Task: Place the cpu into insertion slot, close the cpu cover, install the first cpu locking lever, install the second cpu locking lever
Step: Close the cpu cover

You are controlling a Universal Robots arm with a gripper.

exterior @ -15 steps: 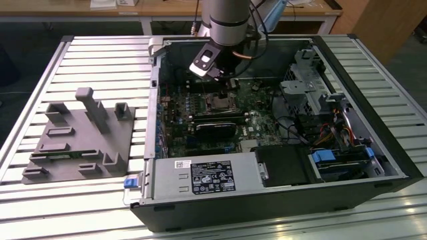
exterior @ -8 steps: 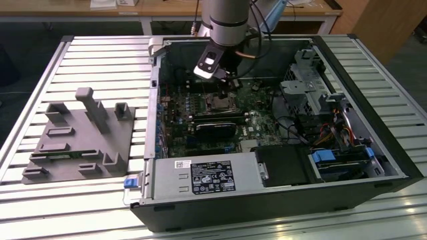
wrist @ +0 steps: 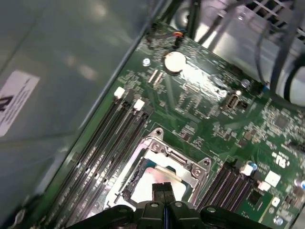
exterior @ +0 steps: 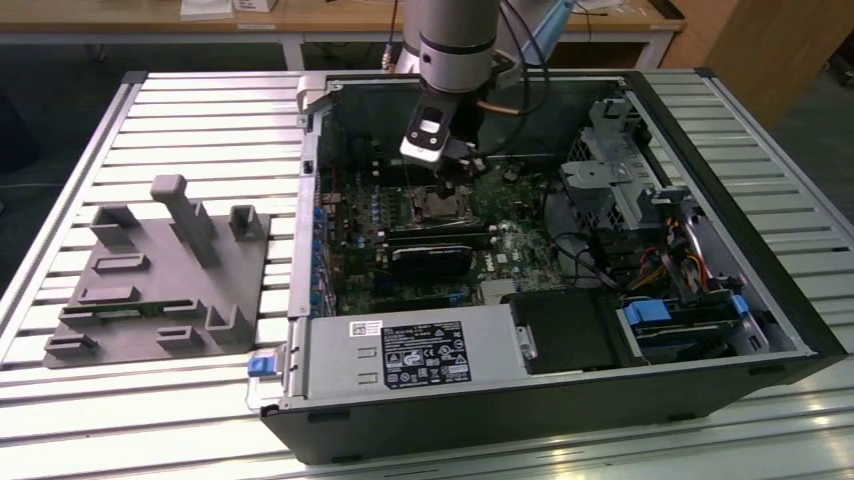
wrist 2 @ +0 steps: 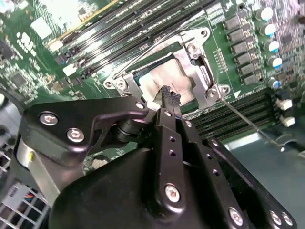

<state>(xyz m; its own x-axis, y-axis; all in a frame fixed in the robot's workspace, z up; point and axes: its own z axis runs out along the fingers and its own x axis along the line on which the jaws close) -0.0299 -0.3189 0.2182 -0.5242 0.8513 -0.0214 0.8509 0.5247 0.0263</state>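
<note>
Gripper (wrist 2: 169, 94) low over slot (wrist: 135, 174), jaws pinched together, nothing between them. Closed tips serve as blunt pusher, I judge. Cpu (wrist 2: 167, 76) seated in slot. Cover (wrist 2: 202, 67) flat around it. Wire lever (wrist 2: 250, 123) juts out, looks unlatched.

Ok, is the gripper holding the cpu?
No, in the second wrist view the gripper is shut with nothing between its tips, and the cpu lies within the cover.
</note>
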